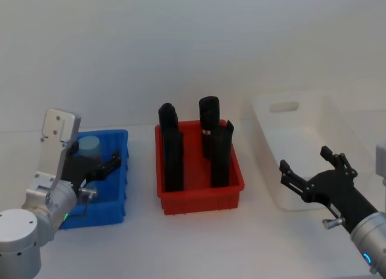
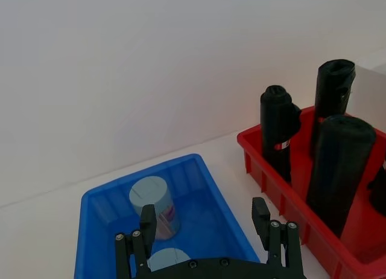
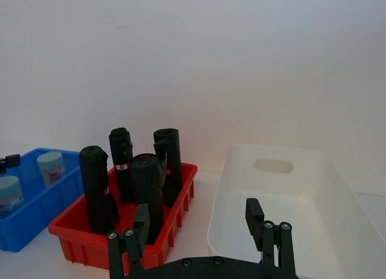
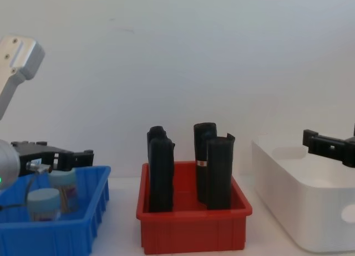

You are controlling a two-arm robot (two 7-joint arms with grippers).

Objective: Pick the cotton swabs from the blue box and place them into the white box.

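A: Entry 1, the red bin (image 1: 202,202)?

B: Taken as the reference item. 4 black upright rolls (image 1: 173,155) are held in it.

A: Entry 2, the blue box (image 1: 111,214)?

B: Recorded just beside the red bin, on the robot's left of it. 2 cotton swab tubs (image 2: 154,208) are stood upright inside, pale caps up, close together.

A: Entry 3, the white box (image 1: 264,117)?

B: Recorded on the robot's right of the red bin, a narrow gap between them. No tub is seen in it.

A: Entry 4, the left gripper (image 2: 204,217)?

B: Logged left of the red bin, held over the blue box above the tubs. Its fingers are spread wide and nothing is gripped.

A: Entry 5, the right gripper (image 1: 304,160)?

B: Logged right of the red bin, held over the near end of the white box. Its fingers are likewise spread wide, with nothing between them.
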